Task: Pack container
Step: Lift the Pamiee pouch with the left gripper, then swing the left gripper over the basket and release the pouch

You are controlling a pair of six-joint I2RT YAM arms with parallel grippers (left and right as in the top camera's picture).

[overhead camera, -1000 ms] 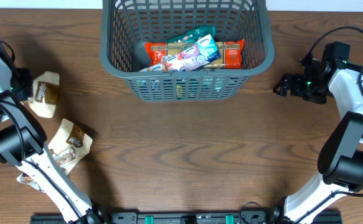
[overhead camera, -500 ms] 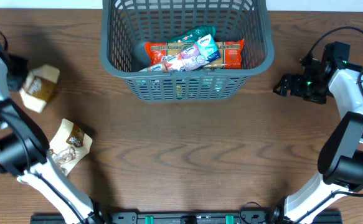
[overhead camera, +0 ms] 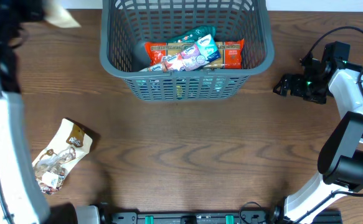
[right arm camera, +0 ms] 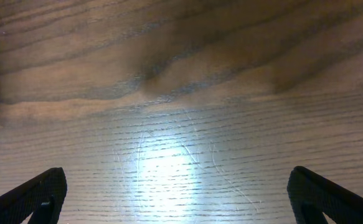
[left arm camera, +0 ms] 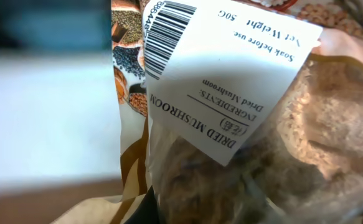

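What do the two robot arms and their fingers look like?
Both the left arm and the right arm have white shell segments joined by black rounded joints. The right gripper is black, with a small green light; its fingers are dark wedges. A thin black cable loops above it.

Overhead looks down; close right wrist shares table (overhead camera: 187,155).

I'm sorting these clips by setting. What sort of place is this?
Likely a robot lab workbench, not a home: a left arm and right arm are mounted at a wood-grain table, with a grey slotted container of snack packets set out for packing.
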